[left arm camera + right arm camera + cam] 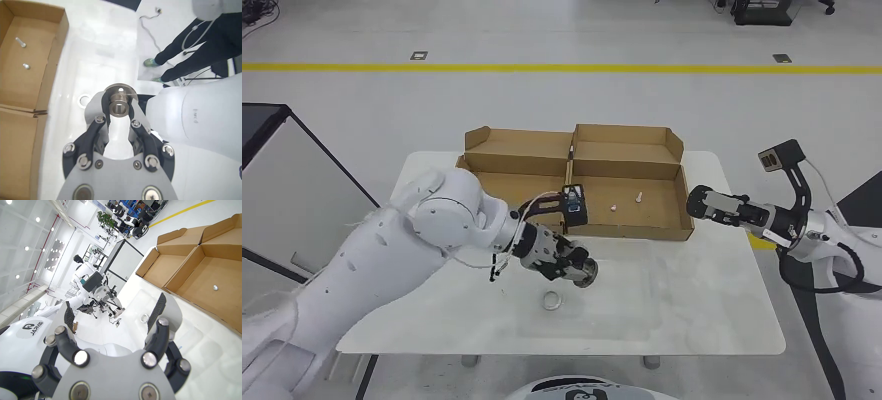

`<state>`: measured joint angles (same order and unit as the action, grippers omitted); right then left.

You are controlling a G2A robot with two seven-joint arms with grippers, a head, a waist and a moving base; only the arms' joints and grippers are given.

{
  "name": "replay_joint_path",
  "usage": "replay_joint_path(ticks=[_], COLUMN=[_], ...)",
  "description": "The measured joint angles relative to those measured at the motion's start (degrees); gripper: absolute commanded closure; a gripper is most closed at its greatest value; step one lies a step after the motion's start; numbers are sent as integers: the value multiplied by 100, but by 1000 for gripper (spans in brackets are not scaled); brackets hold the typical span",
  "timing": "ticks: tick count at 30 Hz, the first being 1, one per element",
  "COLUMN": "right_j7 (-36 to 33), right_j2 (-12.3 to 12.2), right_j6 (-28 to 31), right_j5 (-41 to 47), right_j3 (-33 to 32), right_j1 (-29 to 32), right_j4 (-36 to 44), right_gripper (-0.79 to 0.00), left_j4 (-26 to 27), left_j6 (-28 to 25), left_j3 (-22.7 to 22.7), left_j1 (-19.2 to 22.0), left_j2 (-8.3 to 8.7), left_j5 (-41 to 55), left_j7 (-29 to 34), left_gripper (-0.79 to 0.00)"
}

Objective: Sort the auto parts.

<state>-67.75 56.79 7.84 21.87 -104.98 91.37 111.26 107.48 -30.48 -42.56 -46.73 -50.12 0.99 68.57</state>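
My left gripper (118,108) is shut on a metal flanged bushing (119,102), held above the white table in front of the cardboard box; in the top view that gripper (585,273) sits near the table's middle, and the right wrist view catches the bushing (119,311) from afar. A flat metal washer (553,299) lies on the table just below it, also seen as washer (83,99) and washer (144,318). Two small bolts (613,207) (638,196) rest in the box's right compartment. My right gripper (115,311) stands open and empty at the box's right end, gripper (694,201).
The two-compartment cardboard box (542,160) stands open at the table's far side, lids folded back. The left compartment (510,190) holds nothing visible. A person's legs (175,62) stand beside the table. Bare tabletop (682,290) spreads at the front right.
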Motion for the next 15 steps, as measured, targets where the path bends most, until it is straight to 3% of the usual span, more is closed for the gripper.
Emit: replay_joint_path(ticks=[7,15], right_j7=[0,0], right_j2=[0,0], right_j6=[0,0], right_j5=[0,0], right_j3=[0,0], right_j1=[0,0], right_j4=[0,0], right_gripper=[-785,-785], left_j4=[-84,-43], left_j6=[-983,-1851], left_j3=[-548,-566], left_j1=[-720,-1079], left_j2=[216,420], left_j5=[1061,1994], left_j7=[-447,-1322], left_gripper=[0,0])
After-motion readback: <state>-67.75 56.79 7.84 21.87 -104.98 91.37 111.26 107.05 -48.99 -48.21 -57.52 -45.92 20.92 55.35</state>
